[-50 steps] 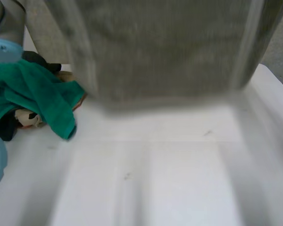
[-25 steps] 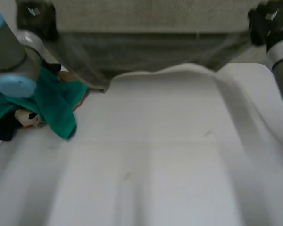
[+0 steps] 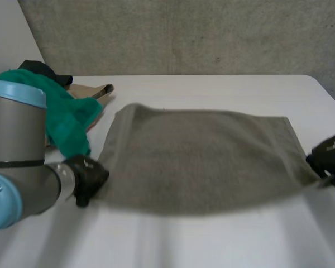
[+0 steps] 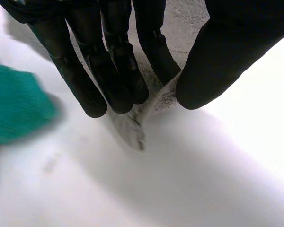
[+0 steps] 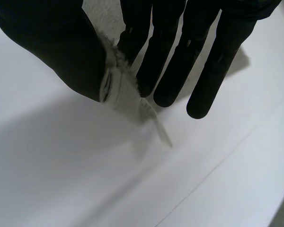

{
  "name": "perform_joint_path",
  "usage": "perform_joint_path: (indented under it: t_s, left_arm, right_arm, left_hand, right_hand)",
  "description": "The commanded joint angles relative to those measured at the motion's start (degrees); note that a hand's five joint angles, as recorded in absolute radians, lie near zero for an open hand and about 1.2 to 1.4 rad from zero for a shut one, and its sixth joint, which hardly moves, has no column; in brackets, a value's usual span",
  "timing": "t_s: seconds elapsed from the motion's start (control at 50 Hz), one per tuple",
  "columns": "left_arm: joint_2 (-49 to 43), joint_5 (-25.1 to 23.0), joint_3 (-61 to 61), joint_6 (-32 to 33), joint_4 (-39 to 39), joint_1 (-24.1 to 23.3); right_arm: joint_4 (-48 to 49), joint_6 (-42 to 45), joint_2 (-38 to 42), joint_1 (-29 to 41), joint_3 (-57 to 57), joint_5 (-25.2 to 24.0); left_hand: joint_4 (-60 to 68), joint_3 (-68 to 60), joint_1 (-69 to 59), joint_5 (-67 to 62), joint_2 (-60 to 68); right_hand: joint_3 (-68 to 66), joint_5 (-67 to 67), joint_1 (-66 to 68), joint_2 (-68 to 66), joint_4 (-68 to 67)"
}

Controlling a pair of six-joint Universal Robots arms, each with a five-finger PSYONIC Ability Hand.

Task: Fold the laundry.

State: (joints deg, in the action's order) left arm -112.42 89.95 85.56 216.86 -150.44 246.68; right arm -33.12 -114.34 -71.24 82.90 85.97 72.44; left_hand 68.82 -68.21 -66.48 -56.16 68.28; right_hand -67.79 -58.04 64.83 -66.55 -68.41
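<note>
1. We list a white table (image 3: 212,245).
2. An olive-grey towel (image 3: 195,159) lies spread wide across the table's middle, one long edge toward us.
3. The left arm (image 3: 14,151) is grey with a light-blue cap.
4. A heap of green cloth (image 3: 70,120) sits on the table near the towel's left edge.
5. The left hand (image 3: 86,176) is at the towel's near left corner. We see the corner pinched between its straight fingers (image 4: 118,80) and thumb.
6. The right hand (image 3: 330,159) is at the near right corner and nips that corner between thumb and fingers (image 5: 165,61).
</note>
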Motion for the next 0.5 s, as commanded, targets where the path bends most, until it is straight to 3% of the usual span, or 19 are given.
perform_joint_path:
  t_s: [0.02, 0.1, 0.32, 0.5]
  left_arm:
    - [-1.22, -0.04, -2.93, -0.03, 2.71, -1.12]
    - [-6.56, 2.33, -12.75, -0.73, -1.77, 0.55]
    - [-26.68, 3.48, -44.20, -1.88, -4.51, 1.52]
    - [-42.43, 5.68, -70.25, -1.44, -4.68, 1.00]
  right_arm:
    - [4.55, 0.19, 2.15, 0.76, 0.17, -0.72]
    - [10.16, -7.71, 6.18, 2.00, -5.36, -0.72]
    - [26.86, -20.82, 19.54, 5.68, -20.47, 0.68]
    - [40.15, -23.82, 30.71, 8.85, -32.09, 5.51]
  left_hand:
    - [11.18, -11.79, -13.52, -13.84, 11.72]
    - [11.18, -11.79, -13.52, -13.84, 11.72]
    - [11.18, -11.79, -13.52, -13.84, 11.72]
    - [11.18, -11.79, -13.52, -13.84, 11.72]
  right_hand:
    - [-12.21, -11.96, 15.17, -13.45, -11.59]
    - [-12.21, -11.96, 15.17, -13.45, -11.59]
    - [-12.21, -11.96, 15.17, -13.45, -11.59]
    - [-12.21, -11.96, 15.17, -13.45, -11.59]
